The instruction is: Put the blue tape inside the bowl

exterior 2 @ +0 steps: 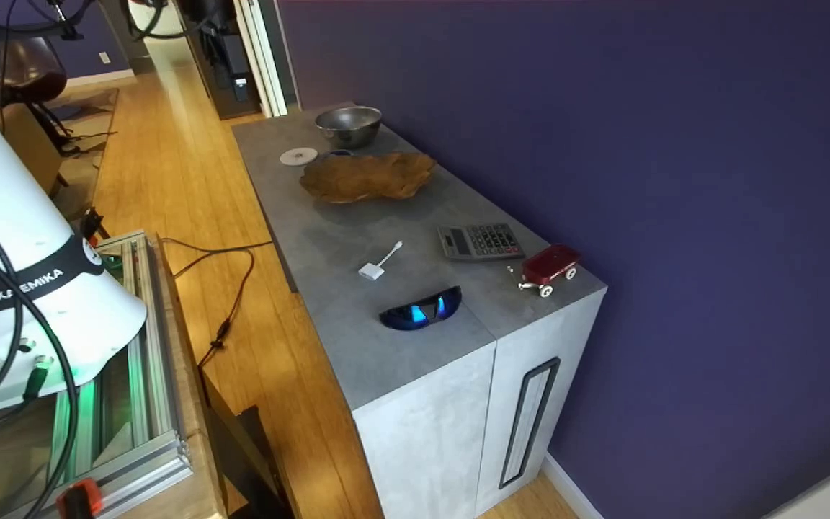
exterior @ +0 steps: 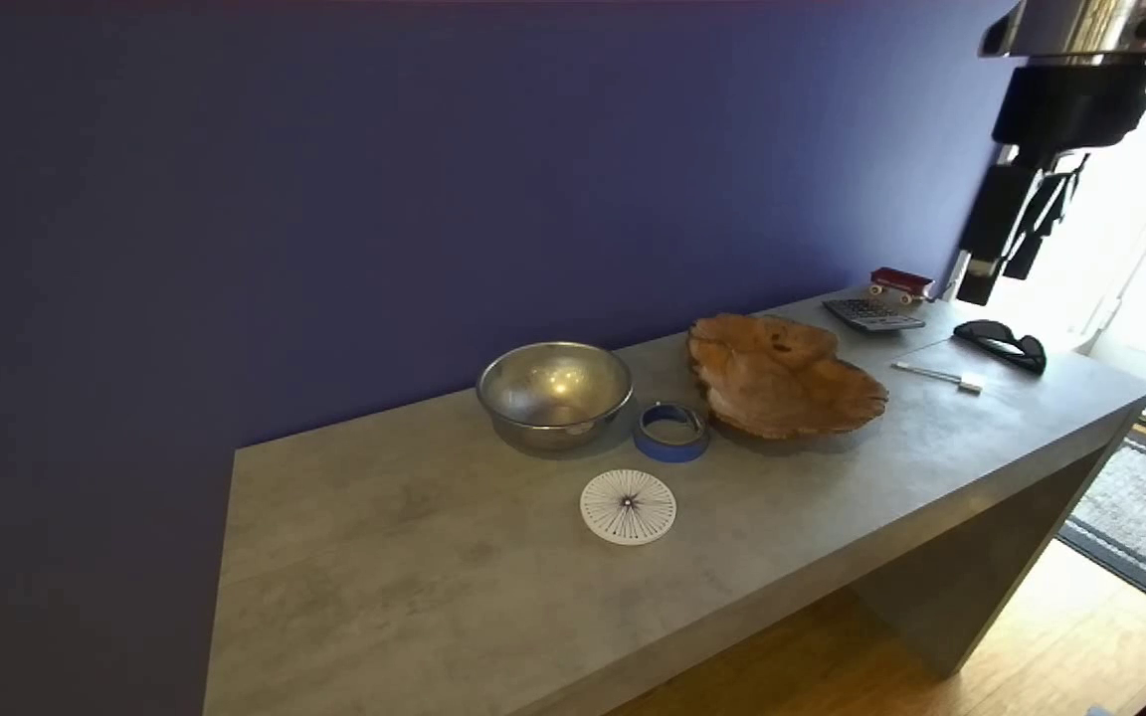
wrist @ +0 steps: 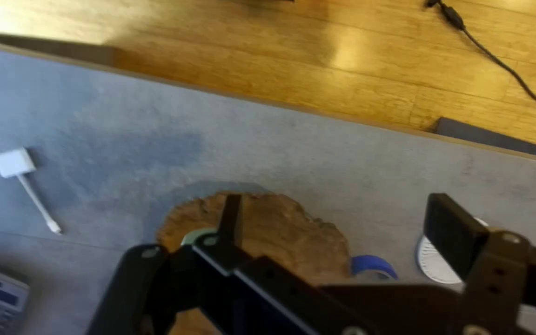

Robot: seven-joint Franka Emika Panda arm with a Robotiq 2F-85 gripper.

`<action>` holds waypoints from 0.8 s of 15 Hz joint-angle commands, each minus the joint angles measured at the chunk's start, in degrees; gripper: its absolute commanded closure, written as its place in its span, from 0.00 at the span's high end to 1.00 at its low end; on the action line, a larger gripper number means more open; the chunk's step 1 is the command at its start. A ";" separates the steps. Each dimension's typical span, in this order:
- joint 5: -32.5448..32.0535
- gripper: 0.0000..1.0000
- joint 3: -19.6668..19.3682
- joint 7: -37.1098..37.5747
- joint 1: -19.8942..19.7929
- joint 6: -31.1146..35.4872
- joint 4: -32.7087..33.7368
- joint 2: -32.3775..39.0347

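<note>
The blue tape (exterior: 670, 451) lies flat on the grey desk (exterior: 384, 537), outside the metal bowl (exterior: 555, 395). In an exterior view, with the tape as the centre of the clock, the bowl stands upright and near it between nine and ten o'clock; a white disc (exterior: 629, 509) with dark lines lies flat at seven; a brown wooden dish (exterior: 782, 383) sits at two, so close that I cannot tell whether it touches the tape. There the fingers (exterior: 993, 224) hang well above the desk, at two o'clock from the dish.

In the wrist view they are released and spread wide apart; part of the tape shows in the gap, between four and five o'clock from the middle of the frame, and one finger partly covers the disc.

In an exterior view where the dish hides most of the tape, a calculator (exterior 2: 480, 241) lies at four o'clock from the dish and a white adapter (exterior 2: 372, 271) at six. A red toy wagon (exterior 2: 550, 265) stands at four o'clock from the calculator, and dark sunglasses (exterior 2: 421, 311) rest between four and five from the adapter.
</note>
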 commanded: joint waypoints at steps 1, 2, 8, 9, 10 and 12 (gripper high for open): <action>-4.03 1.00 2.98 -2.42 2.32 10.93 6.51 12.34; -7.71 1.00 3.34 -2.92 1.96 9.51 9.41 15.68; -9.71 1.00 2.13 -2.81 3.63 9.13 9.59 16.74; -7.91 1.00 2.09 -6.73 3.88 11.43 9.81 18.00; -9.06 1.00 2.27 -8.20 4.16 13.71 10.92 20.67; -9.72 1.00 2.50 -12.60 4.93 19.43 12.60 25.00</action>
